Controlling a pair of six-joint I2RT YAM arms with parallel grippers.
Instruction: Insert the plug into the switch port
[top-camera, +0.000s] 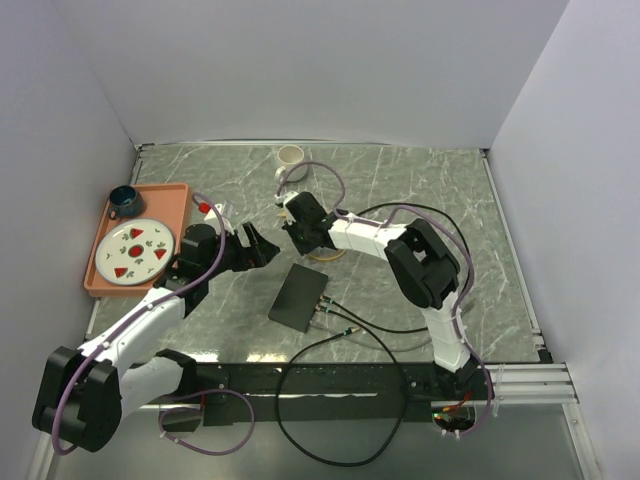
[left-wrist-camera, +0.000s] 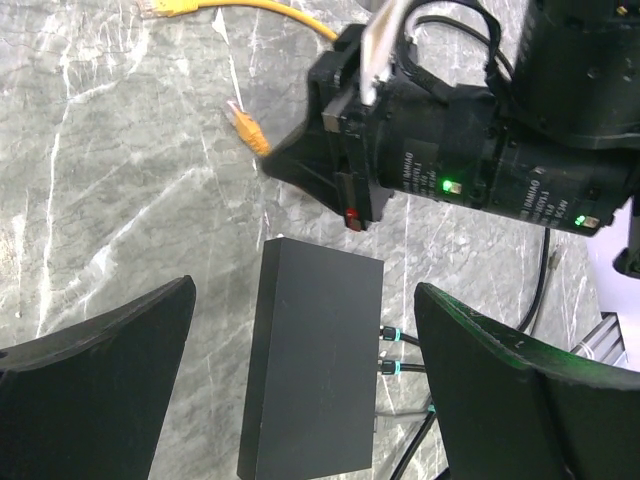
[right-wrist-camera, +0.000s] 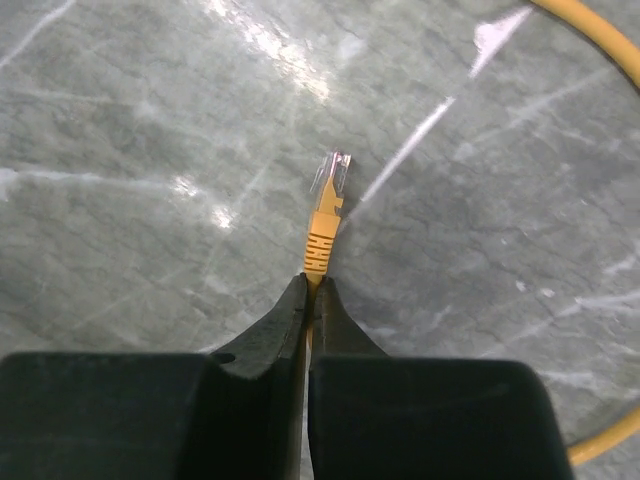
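My right gripper (right-wrist-camera: 310, 292) is clamped on the rear of the plug (right-wrist-camera: 328, 185), whose clear tip sticks out past the fingertips (right-wrist-camera: 285, 315). My left gripper (left-wrist-camera: 302, 290) hangs with jaws wide apart above the black box (top-camera: 298, 297), which lies nearer than the plug, not touching; its port I can't make out

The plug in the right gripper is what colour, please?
The plug is orange, clear-tipped; right wrist view.

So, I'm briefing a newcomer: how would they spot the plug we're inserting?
On the marble table, find the black box; beyond it the right gripper pinches an orange cable. The plug juts past its fingers: orange boot, clear tip, unlike the box's black leads.
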